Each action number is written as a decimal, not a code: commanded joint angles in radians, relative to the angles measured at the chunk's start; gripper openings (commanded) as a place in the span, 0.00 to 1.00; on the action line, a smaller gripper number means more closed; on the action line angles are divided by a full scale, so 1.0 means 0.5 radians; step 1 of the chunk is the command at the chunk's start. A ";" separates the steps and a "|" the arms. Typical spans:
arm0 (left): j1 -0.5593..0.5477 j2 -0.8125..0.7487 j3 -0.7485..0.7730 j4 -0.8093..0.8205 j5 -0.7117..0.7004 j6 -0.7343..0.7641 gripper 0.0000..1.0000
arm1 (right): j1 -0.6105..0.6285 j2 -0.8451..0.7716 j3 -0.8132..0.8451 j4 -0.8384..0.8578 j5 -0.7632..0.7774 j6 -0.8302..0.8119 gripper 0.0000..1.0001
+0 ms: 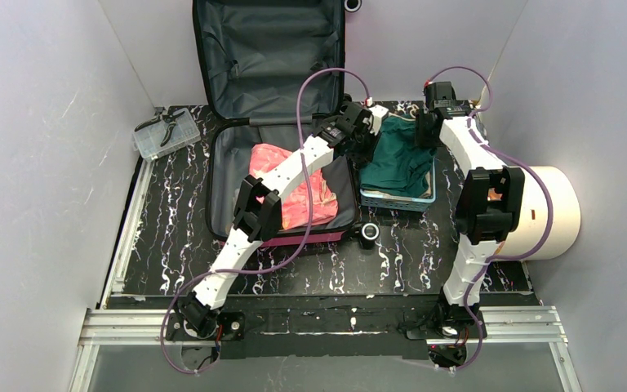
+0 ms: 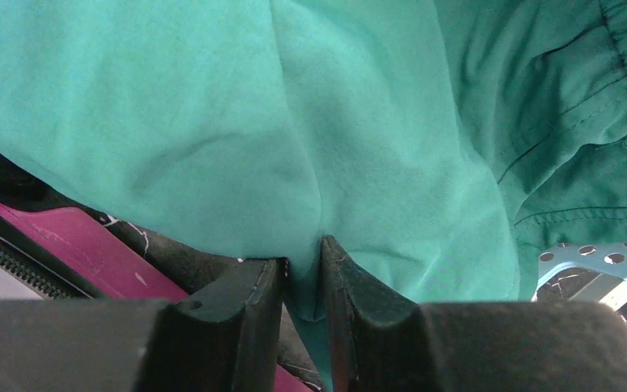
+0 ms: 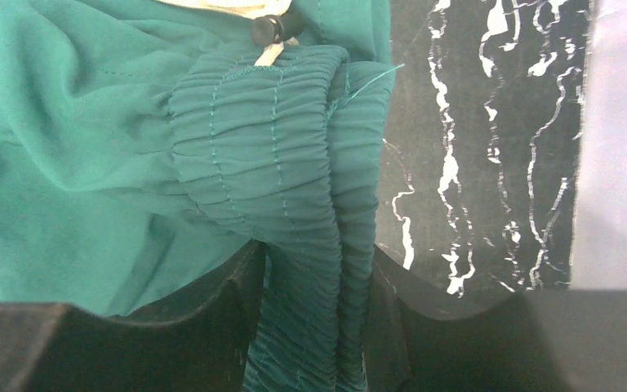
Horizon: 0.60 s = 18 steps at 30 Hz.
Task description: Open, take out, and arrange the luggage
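Top: luggage (image 1: 282, 175) lies open just left of left gripper (image 1: 369, 139); right gripper (image 1: 426, 124) meets the same cloth (image 1: 396, 163) over basket (image 1: 397, 201). Left wrist: jaws narrow, cloth fold between, grip unclear. Right wrist: jaws wider, waistband (image 3: 269, 147) between, grip unclear.

The luggage (image 1: 269, 57) lid runs off the overhead view's top edge. The left arm (image 1: 302, 163) hides part of the pink garment (image 1: 263, 159) inside. The green garment (image 1: 396, 159) covers the inside of the light-blue basket (image 1: 396, 202). The clear box (image 1: 166, 133) holds a pair of pliers.
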<state>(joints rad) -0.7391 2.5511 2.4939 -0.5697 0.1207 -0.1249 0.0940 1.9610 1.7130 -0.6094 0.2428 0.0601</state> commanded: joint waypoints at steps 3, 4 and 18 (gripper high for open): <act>-0.011 -0.218 0.101 -0.056 -0.102 0.190 0.31 | 0.124 -0.212 0.083 0.106 0.332 -0.116 0.59; -0.010 -0.246 0.105 -0.067 -0.097 0.204 0.34 | 0.159 -0.243 0.081 0.108 0.390 -0.116 0.60; 0.001 -0.500 0.134 -0.264 -0.043 0.328 0.59 | 0.355 -0.382 -0.323 0.156 0.233 -0.004 0.30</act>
<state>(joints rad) -0.7418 2.3989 2.5355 -0.6479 0.1043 -0.0147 0.2905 1.7073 1.6066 -0.5240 0.4255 0.0006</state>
